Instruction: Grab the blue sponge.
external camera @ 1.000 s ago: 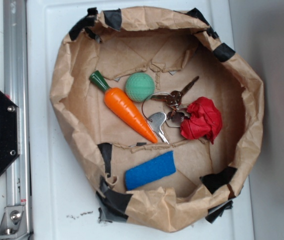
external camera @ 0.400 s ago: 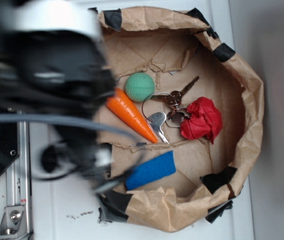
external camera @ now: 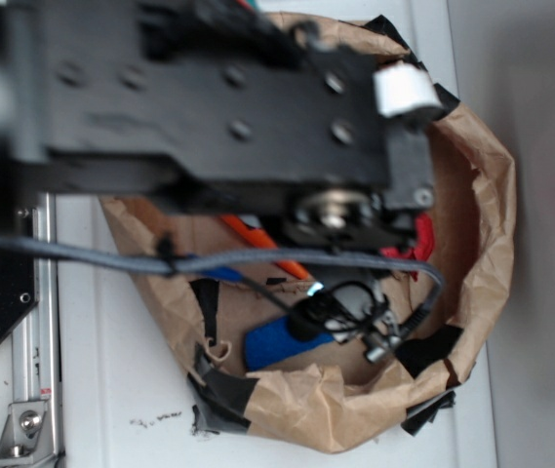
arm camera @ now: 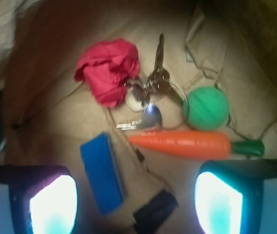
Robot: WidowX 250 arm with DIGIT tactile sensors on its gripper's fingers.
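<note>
The blue sponge (arm camera: 101, 173) lies flat on the brown paper floor of the bag. In the wrist view it sits low and left of centre, between my two lit fingers and nearer the left one. My gripper (arm camera: 136, 204) is open and wide, hovering above the sponge with nothing between its fingers. In the exterior view the left part of the blue sponge (external camera: 272, 343) shows near the bag's front wall. Its right end is hidden under the dark wrist hardware. The black arm (external camera: 218, 107) covers most of the bag.
An orange toy carrot (arm camera: 179, 145), a green ball (arm camera: 207, 108), a bunch of keys (arm camera: 153, 90) and a crumpled red cloth (arm camera: 110, 68) lie beyond the sponge. Black tape (arm camera: 155, 209) sits beside it. The crumpled paper bag wall (external camera: 482, 195) rings everything.
The arm has swung in from the left over the bag and now hides the ball, the keys and part of the carrot in the exterior view. The sponge has not moved.
</note>
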